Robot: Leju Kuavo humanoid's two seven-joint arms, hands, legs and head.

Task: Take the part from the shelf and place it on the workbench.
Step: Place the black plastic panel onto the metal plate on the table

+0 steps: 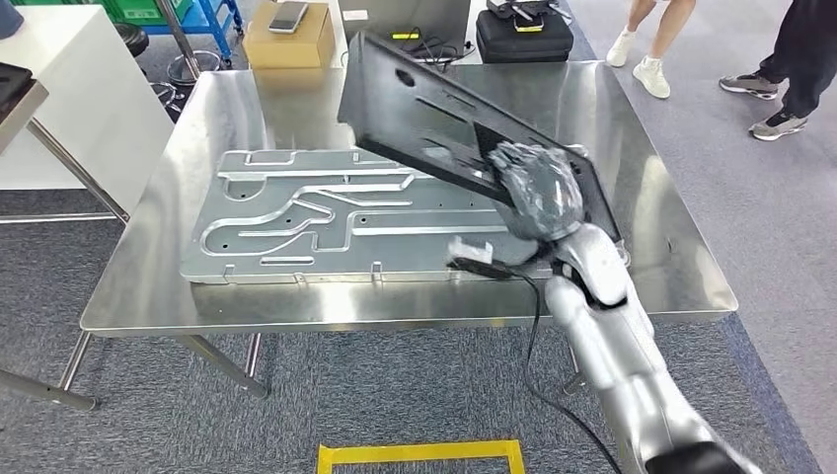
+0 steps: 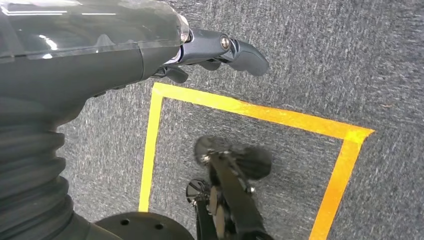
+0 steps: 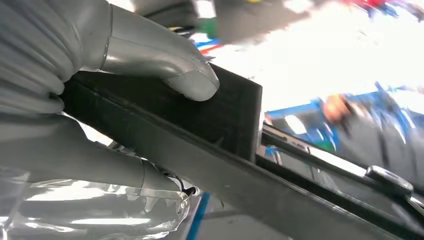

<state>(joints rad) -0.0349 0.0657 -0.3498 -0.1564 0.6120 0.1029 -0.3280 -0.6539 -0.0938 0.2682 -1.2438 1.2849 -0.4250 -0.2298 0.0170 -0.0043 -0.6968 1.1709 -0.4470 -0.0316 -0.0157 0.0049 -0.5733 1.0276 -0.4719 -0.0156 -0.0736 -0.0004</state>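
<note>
Head view shows the right hand (image 1: 538,193) clamped on one long edge of the black part (image 1: 434,114) — a long, flat panel with slots and cut-outs, held tilted in the air above the steel workbench (image 1: 651,207). The part's long axis runs from its near right end, past the hand, away and to the left, so the far end rises toward the far side of the bench while the near end sits lowest. Beneath it lies a pressed silver plate (image 1: 326,222), flat on the bench top; the part appears to hang clear of it, though the gap at the low end is hard to judge.

From the right wrist, the thumb (image 3: 192,82) presses on one face of the panel (image 3: 210,117) and the fingers wrap under its edge — a firm grasp.

The left hand (image 2: 220,50) hangs by the robot's side over grey carpet and a yellow floor line (image 2: 260,112), fingers loosely apart, holding nothing.

Judging from this, the coming move is a lowering that levels the panel: its far end must drop, and the right hand alone is placed to do it.
</note>
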